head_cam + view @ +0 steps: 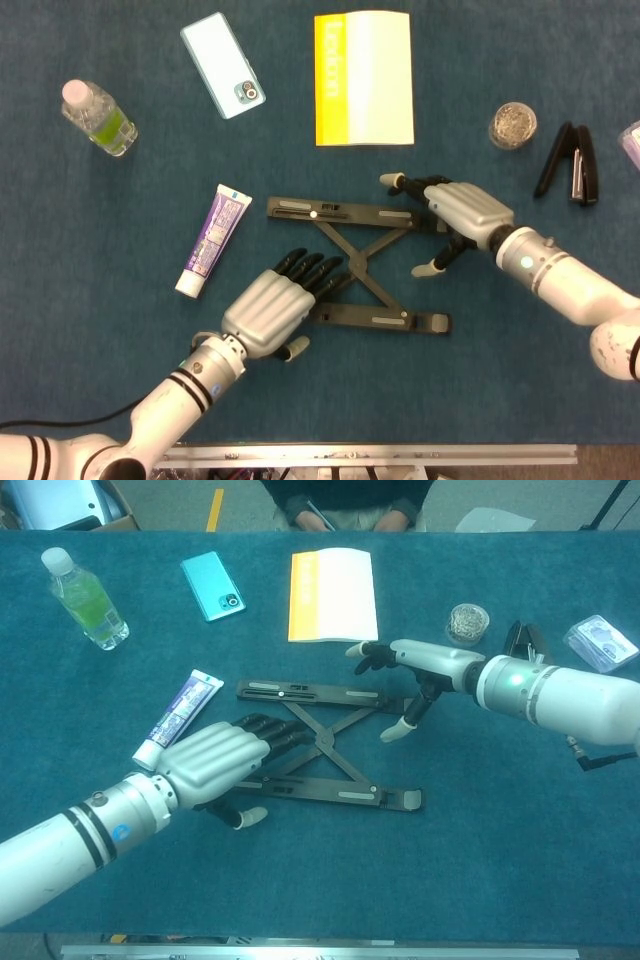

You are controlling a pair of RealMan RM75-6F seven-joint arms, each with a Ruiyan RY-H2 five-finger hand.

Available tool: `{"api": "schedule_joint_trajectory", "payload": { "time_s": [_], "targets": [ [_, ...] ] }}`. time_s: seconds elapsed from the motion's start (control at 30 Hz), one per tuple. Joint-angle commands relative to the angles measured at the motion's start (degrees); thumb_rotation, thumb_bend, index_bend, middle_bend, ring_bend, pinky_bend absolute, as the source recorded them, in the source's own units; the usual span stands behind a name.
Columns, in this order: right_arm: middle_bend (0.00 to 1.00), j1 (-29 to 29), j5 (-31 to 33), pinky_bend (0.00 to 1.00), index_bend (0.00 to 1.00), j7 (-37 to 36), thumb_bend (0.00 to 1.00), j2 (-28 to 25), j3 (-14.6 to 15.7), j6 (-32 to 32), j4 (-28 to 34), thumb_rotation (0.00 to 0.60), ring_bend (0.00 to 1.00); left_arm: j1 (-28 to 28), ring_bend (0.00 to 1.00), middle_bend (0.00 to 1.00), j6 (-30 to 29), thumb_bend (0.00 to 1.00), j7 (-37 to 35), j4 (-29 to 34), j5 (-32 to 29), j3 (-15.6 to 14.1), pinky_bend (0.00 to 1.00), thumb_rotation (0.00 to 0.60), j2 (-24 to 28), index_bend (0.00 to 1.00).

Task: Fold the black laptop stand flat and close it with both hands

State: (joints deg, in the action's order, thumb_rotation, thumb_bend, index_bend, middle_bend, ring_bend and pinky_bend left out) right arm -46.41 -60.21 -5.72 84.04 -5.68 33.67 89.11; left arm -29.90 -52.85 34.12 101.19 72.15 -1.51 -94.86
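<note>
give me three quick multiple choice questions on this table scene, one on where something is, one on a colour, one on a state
1. Where does the toothpaste tube lie relative to the laptop stand in the head view?
A. to its left
B. to its right
C. on top of it

2. What colour is the spine strip of the booklet?
A. red
B. yellow
C. green

3. What state is the laptop stand in?
A. folded shut, bars together
B. standing upright
C. spread open, lying flat on the table

Answers:
1. A: the toothpaste tube lies left of the laptop stand, beyond the left robot hand.
2. B: the booklet has a yellow strip along its left edge.
3. C: its two bars lie apart with the crossed links showing between them, the right robot hand at the far bar's end.
</note>
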Motion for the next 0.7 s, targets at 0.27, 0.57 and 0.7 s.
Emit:
{"api": "schedule_joint_trajectory", "payload": {
  "time_s": [0.27,0.57,0.7],
  "targets": [
    [0.15,-0.4,0.7,0.08,0.00,1.1,0.00,0.3,0.4,0.0,0.5,0.600,0.10,-1.3,0.00,0.00,-0.5,0.31,-1.6,-4.1,-1.7,0.8,0.00,0.600,-2.7,0.00],
    [0.15,-1.3,2.3,0.08,0.00,3.0,0.00,1.4,0.8,-0.3,0.1,0.600,0.10,-1.5,0.00,0.00,-2.0,0.31,-3.6,-5.8,-1.3,1.1,0.00,0.600,-3.5,0.00],
    [0.15,-1.6,3.0,0.08,0.00,3.4,0.00,1.9,0.8,-0.2,-0.2,0.600,0.10,-1.6,0.00,0.00,-2.2,0.31,-3.7,-6.3,-1.6,0.7,0.00,0.600,-3.7,0.00]
  ]
}}
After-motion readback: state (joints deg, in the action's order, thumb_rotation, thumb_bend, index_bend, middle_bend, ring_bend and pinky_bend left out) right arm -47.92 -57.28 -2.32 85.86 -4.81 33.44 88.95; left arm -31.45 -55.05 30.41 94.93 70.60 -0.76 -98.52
